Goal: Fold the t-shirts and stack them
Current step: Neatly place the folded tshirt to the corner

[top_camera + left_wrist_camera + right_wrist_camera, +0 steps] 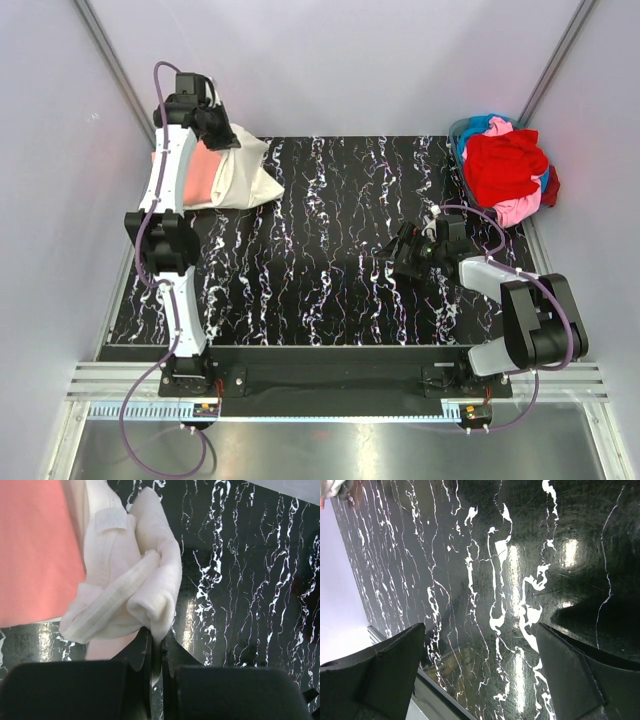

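A cream t-shirt (243,175) lies bunched at the table's back left, partly over a salmon-pink t-shirt (203,172). My left gripper (222,133) is shut on a fold of the cream shirt (132,587), whose ribbed collar bulges just beyond the jaws; the pink shirt (35,550) fills the left of that wrist view. A heap of red (505,165), pink and blue t-shirts sits at the back right. My right gripper (408,257) hovers open over bare table right of centre, with nothing between its fingers (395,665).
The heap rests in a blue-rimmed basket (460,135) at the back right corner. The black marbled tabletop (330,260) spans between the arms. Pale walls enclose the table on three sides. A metal rail runs along the near edge.
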Available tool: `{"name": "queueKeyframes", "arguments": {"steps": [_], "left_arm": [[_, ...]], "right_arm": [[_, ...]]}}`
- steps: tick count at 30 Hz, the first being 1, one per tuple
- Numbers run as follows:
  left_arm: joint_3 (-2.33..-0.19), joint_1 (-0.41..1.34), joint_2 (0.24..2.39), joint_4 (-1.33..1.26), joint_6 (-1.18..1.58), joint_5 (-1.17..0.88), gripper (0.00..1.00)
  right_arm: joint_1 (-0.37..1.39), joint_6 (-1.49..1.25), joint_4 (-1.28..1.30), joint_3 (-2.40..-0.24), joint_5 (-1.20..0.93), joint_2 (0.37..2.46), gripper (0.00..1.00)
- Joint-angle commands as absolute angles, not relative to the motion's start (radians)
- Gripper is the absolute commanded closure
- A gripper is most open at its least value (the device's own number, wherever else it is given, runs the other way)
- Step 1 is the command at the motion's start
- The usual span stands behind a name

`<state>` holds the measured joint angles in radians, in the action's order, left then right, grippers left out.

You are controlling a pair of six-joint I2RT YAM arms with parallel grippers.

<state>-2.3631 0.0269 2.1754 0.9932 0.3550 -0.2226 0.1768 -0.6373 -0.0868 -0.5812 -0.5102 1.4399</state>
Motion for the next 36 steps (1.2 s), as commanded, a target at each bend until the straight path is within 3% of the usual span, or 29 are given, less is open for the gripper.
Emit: {"name": "queueKeyframes", "arguments": {"steps": [1,10,36], "left_arm": [[-2.476,0.002,2.138,0.992,0.347,-0.244,0.94],[-2.502,-0.118,2.111,0.942,0.362,-0.310,0.87],[-2.559,-0.325,2.296,0.812,0.440,-0.416,0.83]], "right_arm": [[0.183,-0.635,-0.130,-0.601,-0.532,1.453,0.01],[0.183,-0.632,-0.127,-0.612,-0.545,1.473,0.02],[0.183,-0.623,-0.120,-0.640,-0.581,1.529,0.02]]}}
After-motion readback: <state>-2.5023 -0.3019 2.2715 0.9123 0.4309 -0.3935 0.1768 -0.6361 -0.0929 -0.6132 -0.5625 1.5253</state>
